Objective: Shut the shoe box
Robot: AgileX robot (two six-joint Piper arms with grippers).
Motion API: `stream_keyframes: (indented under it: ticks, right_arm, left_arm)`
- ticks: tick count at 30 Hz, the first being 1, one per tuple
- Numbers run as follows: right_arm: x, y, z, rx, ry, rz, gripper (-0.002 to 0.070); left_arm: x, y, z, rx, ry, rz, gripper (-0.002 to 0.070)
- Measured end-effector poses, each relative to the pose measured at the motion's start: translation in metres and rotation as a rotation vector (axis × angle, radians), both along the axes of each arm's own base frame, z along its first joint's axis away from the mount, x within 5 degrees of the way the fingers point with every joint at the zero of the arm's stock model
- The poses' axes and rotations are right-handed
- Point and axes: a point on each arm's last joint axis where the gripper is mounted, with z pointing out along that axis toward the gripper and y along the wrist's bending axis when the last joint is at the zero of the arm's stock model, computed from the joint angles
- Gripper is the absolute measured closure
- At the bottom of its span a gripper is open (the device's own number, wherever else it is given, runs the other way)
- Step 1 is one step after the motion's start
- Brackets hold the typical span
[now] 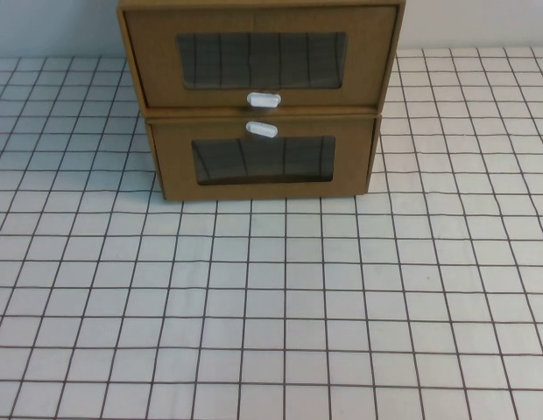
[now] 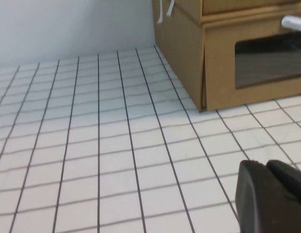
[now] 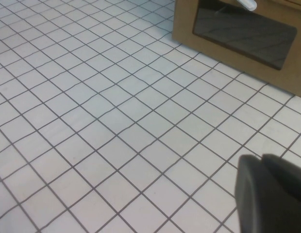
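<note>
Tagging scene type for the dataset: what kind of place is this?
Probably a lab tabletop: white gridded table cover, plain wall behind, two stacked brown cardboard drawer boxes. Left gripper and right gripper wait low over the grid.

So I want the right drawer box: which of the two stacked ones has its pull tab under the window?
The upper shoe box: its white tab sits below its window. The lower box has its tab above.

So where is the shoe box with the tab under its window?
In the high view the shoe box sits top centre, stacked on the alike lower box; only the tip of the left gripper shows there, at the left edge.
</note>
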Motion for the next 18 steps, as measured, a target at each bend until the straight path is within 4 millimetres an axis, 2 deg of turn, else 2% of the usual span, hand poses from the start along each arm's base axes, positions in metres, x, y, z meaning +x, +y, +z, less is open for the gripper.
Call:
stream_keyframes:
  ticks: [5, 8, 18]
  right_arm:
    - [0.0, 0.0, 0.0, -0.001, 0.002, 0.002, 0.0689]
    - [0.0, 0.0, 0.0, -0.002, 0.005, 0.005, 0.0689]
    - [-0.001, 0.001, -0.001, -0.004, 0.011, 0.011, 0.0689]
  left_arm:
    - [-0.001, 0.0, -0.028, -0.018, 0.03, 0.006, 0.068]
    - [-0.002, 0.0, -0.035, -0.028, 0.086, 0.01, 0.068]
    - [-0.004, 0.001, -0.04, -0.02, 0.136, 0.011, 0.068]
